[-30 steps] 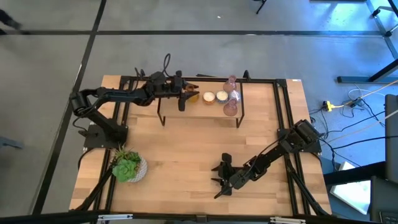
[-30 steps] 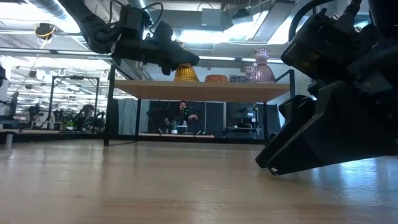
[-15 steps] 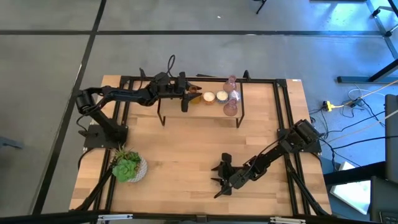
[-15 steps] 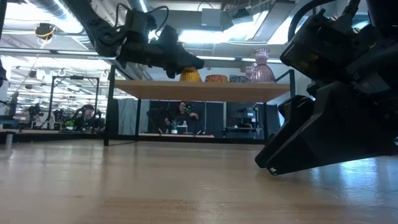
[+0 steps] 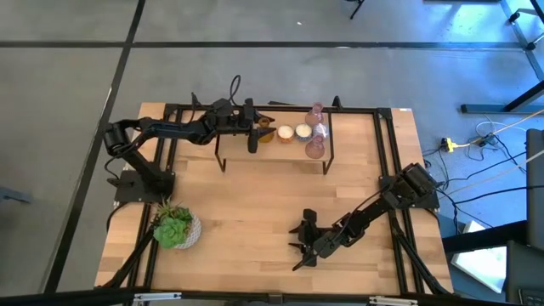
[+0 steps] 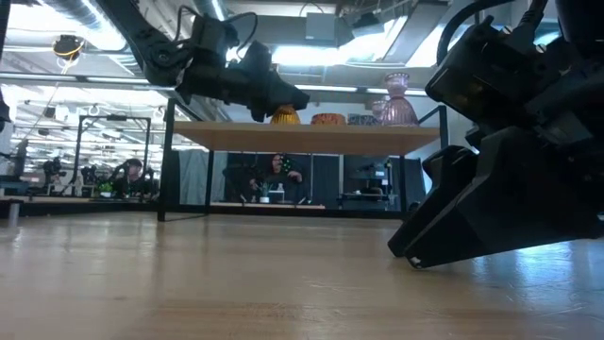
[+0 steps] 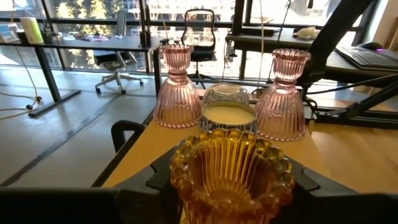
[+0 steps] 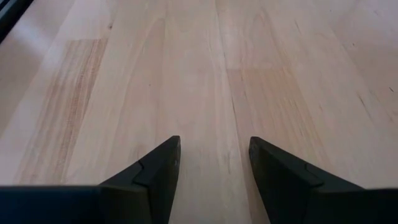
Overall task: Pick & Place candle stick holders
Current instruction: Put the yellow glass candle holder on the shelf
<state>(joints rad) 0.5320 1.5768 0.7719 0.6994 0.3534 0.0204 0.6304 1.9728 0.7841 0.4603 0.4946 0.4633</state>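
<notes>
Amber glass is filling the left wrist view: a ribbed, bead-rimmed amber holder (image 7: 230,168) is standing left of the middle of the wooden shelf (image 6: 302,137), which is rising on a black frame at the back of the tabletop (image 5: 255,204). The left arm (image 5: 170,130) is reaching in over the left end of the shelf, and its left jaws are sitting to either side of the amber holder; we cannot tell whether they are pressing on it or standing just clear.

Farther along the shelf from the amber piece, an orange and a blue-grey holder with cream filling (image 7: 229,109) are crowding in just behind it, and two pink ribbed holders (image 7: 176,87) (image 7: 284,93) are flanking a clear glass one beyond them, so the row is leaving little room on the far side.

Well in front of the shelf, toward the right, the right arm (image 5: 374,208) is lying low; the right jaws are standing apart over bare wood and holding nothing.

In front of the shelf on the left, a green succulent in a white pot (image 5: 176,228) is sitting near the tabletop's edge. Beyond the shelf, a person (image 6: 278,170) is sitting in the room behind.
</notes>
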